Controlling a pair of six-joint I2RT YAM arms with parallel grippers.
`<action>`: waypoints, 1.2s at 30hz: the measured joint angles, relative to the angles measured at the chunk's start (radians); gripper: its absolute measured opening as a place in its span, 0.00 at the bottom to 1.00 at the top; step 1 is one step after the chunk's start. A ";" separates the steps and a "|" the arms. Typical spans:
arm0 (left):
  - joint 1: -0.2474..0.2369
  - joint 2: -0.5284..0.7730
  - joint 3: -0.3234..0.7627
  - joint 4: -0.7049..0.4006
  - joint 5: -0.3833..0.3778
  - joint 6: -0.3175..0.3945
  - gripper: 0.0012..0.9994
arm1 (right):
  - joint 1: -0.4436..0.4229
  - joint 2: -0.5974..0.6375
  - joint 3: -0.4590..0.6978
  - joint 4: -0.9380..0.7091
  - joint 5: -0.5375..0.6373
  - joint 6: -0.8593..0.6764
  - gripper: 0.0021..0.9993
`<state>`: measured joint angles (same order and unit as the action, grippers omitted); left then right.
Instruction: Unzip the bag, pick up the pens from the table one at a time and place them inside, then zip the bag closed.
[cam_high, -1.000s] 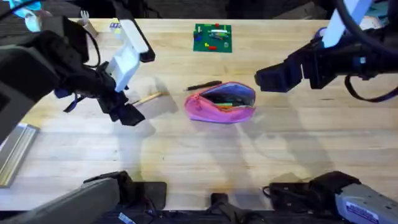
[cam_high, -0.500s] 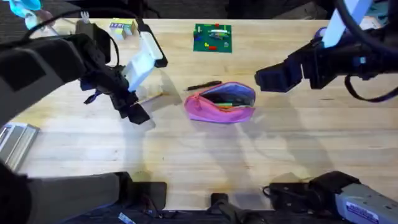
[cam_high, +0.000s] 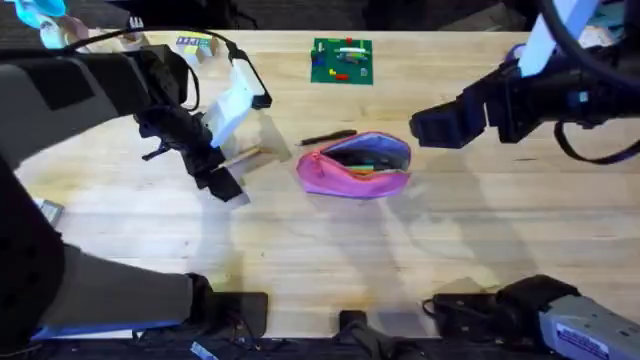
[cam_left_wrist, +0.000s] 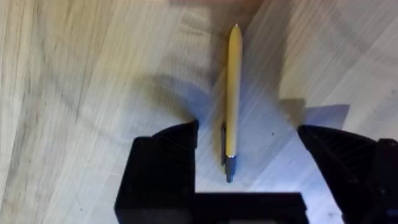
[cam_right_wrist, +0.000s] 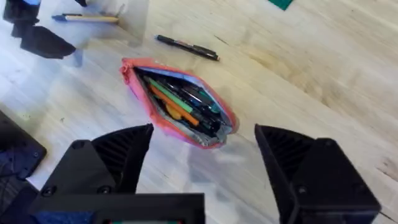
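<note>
- My left pincer (cam_high: 222, 165) sits at the left of the overhead frame, fingers spread wide, hovering over a yellow pen (cam_left_wrist: 232, 99) that lies flat on the table (cam_high: 320, 250). In my left wrist view the pen runs up the middle of the frame between my two fingers, untouched.
- Right of it, near the centre of the overhead frame, a black pen (cam_high: 328, 137) lies on the wood just beside the bag's upper left edge.
- The pink bag (cam_high: 353, 164) rests at centre, unzipped (its mouth gapes, with green and orange pens inside, seen from my right wrist).
- My right pincer (cam_high: 440, 125) hangs at the right, jaws spread, holding nothing, apart from the bag.
</note>
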<state>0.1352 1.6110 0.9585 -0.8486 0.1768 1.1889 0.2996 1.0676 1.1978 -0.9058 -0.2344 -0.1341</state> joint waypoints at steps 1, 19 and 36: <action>0.000 0.000 0.000 0.001 0.001 -0.001 0.96 | 0.000 0.000 0.000 0.000 0.000 0.000 1.00; 0.000 0.007 0.007 0.026 0.026 -0.012 0.04 | 0.000 0.000 0.000 0.000 0.000 0.000 1.00; -0.050 0.079 0.175 -0.082 0.115 -0.109 0.04 | 0.000 0.000 0.000 0.000 0.000 0.000 1.00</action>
<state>0.0852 1.6901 1.1332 -0.9303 0.2918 1.0796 0.2996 1.0676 1.1978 -0.9058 -0.2344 -0.1341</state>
